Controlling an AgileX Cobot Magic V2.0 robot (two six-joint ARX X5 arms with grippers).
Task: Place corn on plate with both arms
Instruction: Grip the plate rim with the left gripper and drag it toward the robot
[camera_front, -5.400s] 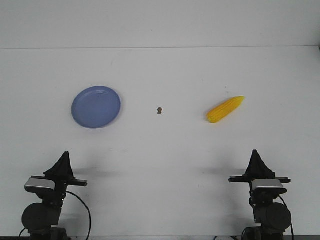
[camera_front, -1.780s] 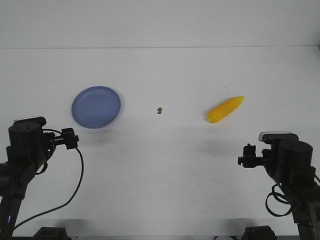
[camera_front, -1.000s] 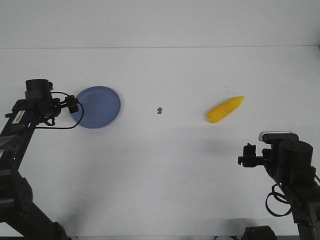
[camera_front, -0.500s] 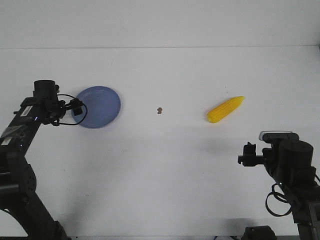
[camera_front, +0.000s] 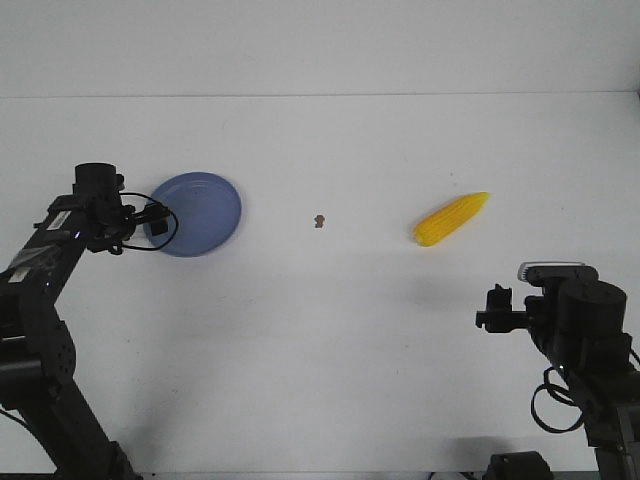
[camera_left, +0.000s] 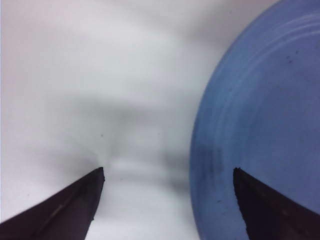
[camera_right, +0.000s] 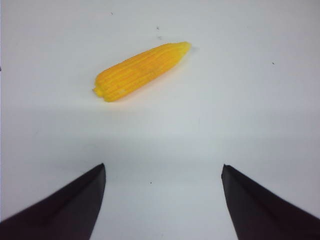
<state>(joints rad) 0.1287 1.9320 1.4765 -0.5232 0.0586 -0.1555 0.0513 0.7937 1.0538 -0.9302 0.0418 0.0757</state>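
The yellow corn (camera_front: 452, 219) lies on the white table at the right, tip pointing to the far right. It also shows in the right wrist view (camera_right: 140, 72), ahead of my right gripper (camera_right: 163, 167), which is open, empty and well short of it. In the front view that gripper (camera_front: 497, 310) hangs near the front right. The periwinkle-blue plate (camera_front: 197, 213) sits at the left. My left gripper (camera_front: 155, 226) is at the plate's left edge. In the left wrist view it (camera_left: 168, 171) is open and empty, one finger over the table and one over the plate (camera_left: 260, 115).
A tiny brown speck (camera_front: 319, 220) lies on the table between plate and corn. The table's far edge (camera_front: 320, 96) meets a white wall.
Both arms have left their rest pose. The left arm has reached forward to the plate's left edge and edged slightly nearer in the last half second. The right arm has held still since 1.8 s ago.
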